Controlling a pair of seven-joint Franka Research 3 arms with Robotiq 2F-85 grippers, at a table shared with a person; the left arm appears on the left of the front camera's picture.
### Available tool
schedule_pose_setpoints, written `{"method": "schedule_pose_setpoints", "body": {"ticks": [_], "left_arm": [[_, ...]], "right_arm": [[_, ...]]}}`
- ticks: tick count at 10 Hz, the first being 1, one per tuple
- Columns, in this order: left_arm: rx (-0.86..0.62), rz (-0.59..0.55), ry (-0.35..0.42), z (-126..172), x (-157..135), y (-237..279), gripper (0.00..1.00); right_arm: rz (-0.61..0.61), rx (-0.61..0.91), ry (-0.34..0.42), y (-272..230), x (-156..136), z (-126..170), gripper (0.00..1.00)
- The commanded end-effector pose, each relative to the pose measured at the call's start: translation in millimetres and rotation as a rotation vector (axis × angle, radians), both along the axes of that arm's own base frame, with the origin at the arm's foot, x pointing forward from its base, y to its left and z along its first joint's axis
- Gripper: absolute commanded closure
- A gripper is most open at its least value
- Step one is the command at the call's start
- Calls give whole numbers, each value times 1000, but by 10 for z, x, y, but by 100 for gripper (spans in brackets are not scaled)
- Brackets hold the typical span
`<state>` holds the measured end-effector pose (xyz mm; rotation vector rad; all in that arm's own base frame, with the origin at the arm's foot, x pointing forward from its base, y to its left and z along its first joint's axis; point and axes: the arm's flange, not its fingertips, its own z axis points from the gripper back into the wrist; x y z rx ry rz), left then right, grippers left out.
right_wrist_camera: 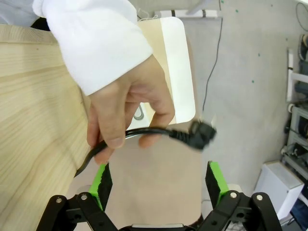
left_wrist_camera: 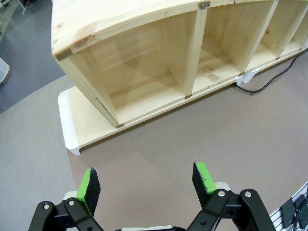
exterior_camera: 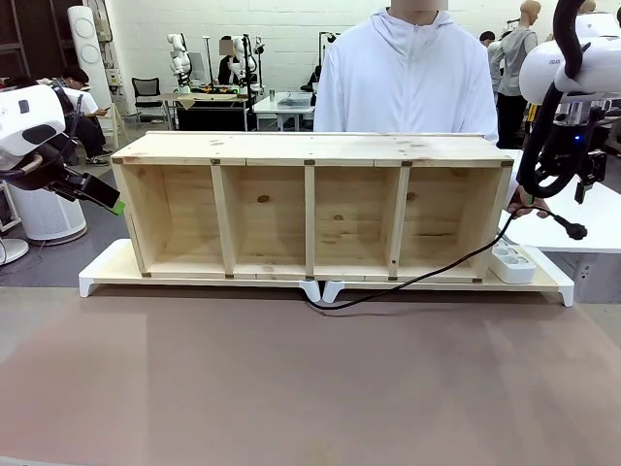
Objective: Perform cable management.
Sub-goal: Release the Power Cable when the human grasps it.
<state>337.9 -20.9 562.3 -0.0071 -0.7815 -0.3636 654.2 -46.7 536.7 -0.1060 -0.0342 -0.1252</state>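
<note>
Above open fingers (right_wrist_camera: 161, 180), hand (right_wrist_camera: 127, 108) pinches cable (right_wrist_camera: 159, 132).

Near desk (exterior_camera: 291, 388) bare; wooden shelf (exterior_camera: 310, 206) blocks far side; cable (exterior_camera: 417, 280) crosses before it; hand (right_wrist_camera: 126, 113) just ahead of right fingers (right_wrist_camera: 102, 179).

You see the plug (right_wrist_camera: 201, 134) only blurred in the right wrist view. The person's hand (right_wrist_camera: 126, 113) covers part of the cable (right_wrist_camera: 144, 133), and the shelf (exterior_camera: 310, 206) hides its far run.
</note>
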Motion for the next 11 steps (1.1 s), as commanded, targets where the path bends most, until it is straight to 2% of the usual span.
{"method": "schedule_pose_setpoints", "body": {"ticks": [1,11], "left_arm": [[-14,11,5,-4,3,-4,0],[-14,11,5,-4,3,-4,0]], "right_arm": [[-2,3,4,0,-3,-10,0],[-2,3,4,0,-3,-10,0]]}}
